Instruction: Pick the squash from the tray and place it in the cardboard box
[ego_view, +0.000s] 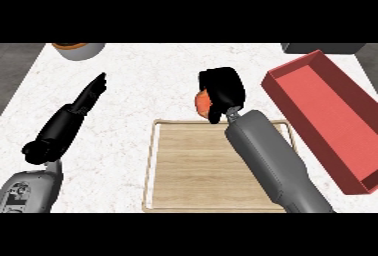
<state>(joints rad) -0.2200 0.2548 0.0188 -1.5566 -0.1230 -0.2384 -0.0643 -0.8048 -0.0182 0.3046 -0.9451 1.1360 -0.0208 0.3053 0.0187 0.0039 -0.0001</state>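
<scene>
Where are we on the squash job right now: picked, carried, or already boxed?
Picked: the wooden tray shows nothing on it, and the right hand curls round the orange squash above the tray's far edge. In hand: the carry toward the red box at right. Left: lowering and releasing it there. The left hand rests open at left.

No readable text, no labels, brands, nos. or signs on anything in view

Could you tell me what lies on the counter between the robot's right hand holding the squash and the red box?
Nothing: in the head view, only bare white counter separates the right hand, curled round the orange squash, from the red box.
</scene>
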